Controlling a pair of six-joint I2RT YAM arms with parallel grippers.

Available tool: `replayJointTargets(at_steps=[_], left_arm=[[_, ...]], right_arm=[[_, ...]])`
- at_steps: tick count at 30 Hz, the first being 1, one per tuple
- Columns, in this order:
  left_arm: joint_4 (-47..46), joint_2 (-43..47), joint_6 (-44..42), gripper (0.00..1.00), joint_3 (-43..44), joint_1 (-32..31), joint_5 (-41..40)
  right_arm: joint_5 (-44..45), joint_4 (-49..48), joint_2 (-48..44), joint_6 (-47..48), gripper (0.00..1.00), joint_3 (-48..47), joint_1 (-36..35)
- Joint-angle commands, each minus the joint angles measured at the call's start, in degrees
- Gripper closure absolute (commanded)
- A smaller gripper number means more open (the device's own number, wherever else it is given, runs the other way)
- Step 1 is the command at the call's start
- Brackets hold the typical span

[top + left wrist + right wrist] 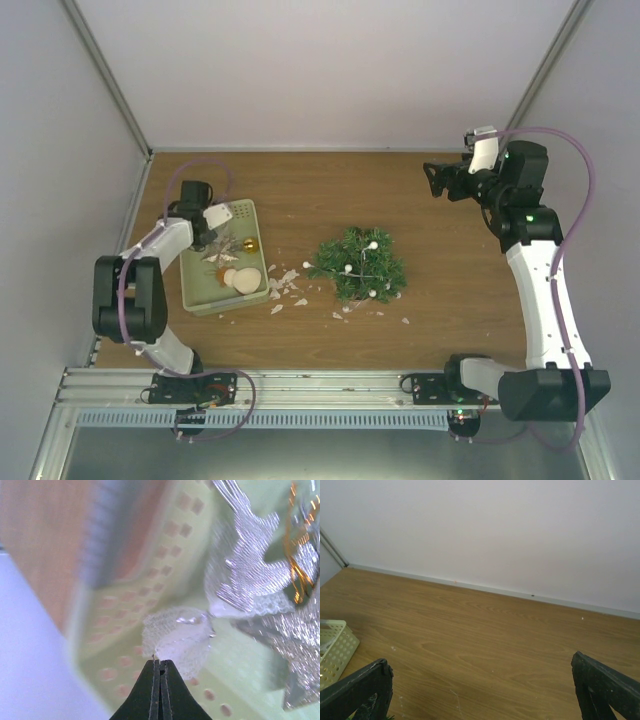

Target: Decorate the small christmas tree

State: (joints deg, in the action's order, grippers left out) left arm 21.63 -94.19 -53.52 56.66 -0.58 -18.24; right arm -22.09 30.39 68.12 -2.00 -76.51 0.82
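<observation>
The small christmas tree (360,265) lies in the middle of the table, dark green with a few white balls on it. My left gripper (213,238) is down inside the pale green tray (195,285). In the left wrist view its jaws (160,664) are pressed together at the edge of a white mesh ornament (177,639), with a thin thread at the tip. A silver glitter ornament (250,570) lies just beyond. My right gripper (438,180) is raised at the far right, wide open and empty (485,695), well away from the tree.
The tray also holds a gold ball (251,244) and round beige ornaments (245,280). White scraps (286,284) lie scattered between tray and tree. The tray's corner (335,650) shows in the right wrist view. White walls enclose the table.
</observation>
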Motion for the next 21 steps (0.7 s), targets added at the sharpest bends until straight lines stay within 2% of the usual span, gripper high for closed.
replayJointTargets(at_steps=[1,9,14,17,21], left_arm=[[8.16,6.56,3.61,1.0,7.52,0.27,4.8],[15.59,11.68,3.69,1.0,9.96,0.32,7.2],[15.6,12.43,2.52,0.98,9.18,0.31,9.48],[12.68,9.56,1.25,0.79,5.76,0.32,7.84],[7.83,5.95,0.38,0.57,2.23,1.67,8.02]], right_arm=[[0.32,-0.64,-0.99,0.15,0.03,0.13,0.41],[-0.24,-0.73,-1.12,0.07,0.03,-0.88,0.41],[-0.66,-0.77,-1.19,0.11,0.03,-0.85,0.41],[-0.95,-0.94,-1.23,-0.02,0.03,-0.45,0.4],[-0.61,-0.58,-1.49,0.23,0.03,-0.2,0.41]])
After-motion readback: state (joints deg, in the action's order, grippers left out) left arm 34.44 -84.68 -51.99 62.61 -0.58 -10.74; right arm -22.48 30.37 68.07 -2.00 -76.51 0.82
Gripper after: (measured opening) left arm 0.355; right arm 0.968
